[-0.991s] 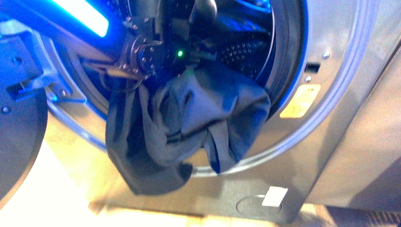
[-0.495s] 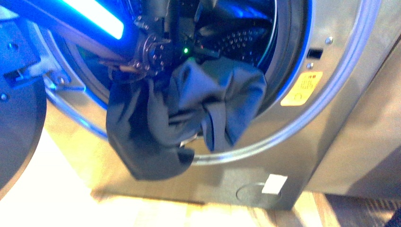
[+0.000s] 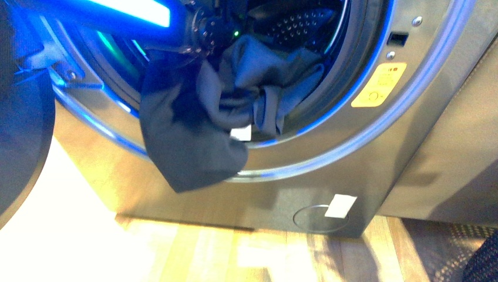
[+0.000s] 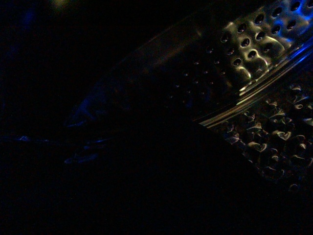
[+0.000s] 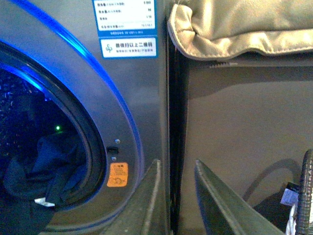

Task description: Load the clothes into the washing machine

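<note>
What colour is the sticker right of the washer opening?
The sticker is yellow, clearest in the front view; it looks more orange in the right wrist view.

Front view close on washing machine (image 3: 352, 176), right wrist view shares porthole (image 5: 92, 147), left wrist dark.

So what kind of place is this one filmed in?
Probably a home laundry corner, possibly staged: a silver front-loading washing machine with dark clothes hanging out of it, a wood-plank floor, and a beige cushion atop the unit beside it.
</note>
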Available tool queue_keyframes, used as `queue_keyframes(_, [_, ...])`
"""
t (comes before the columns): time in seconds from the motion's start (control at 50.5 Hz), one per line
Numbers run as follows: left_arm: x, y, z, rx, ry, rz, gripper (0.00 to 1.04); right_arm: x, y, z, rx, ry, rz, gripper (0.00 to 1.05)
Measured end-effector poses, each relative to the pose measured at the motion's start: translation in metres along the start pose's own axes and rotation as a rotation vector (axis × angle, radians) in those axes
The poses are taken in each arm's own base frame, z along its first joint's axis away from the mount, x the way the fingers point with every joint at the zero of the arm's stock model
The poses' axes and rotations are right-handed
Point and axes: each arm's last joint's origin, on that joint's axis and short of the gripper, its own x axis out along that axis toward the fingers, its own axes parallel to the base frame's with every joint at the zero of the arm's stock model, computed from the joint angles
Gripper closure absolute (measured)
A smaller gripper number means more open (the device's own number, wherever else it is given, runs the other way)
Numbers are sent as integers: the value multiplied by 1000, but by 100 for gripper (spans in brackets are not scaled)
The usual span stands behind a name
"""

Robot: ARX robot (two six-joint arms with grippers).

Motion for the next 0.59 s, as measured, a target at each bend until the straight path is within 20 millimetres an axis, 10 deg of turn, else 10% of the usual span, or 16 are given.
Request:
queue_keyframes(0.119, [3, 1, -2, -2, 3, 4, 97, -3, -4, -15, -4, 2, -5, 103])
queue_keyframes(0.595, [-1, 10, 28, -3, -81, 63, 97, -10, -18, -48, -5, 5, -12, 102])
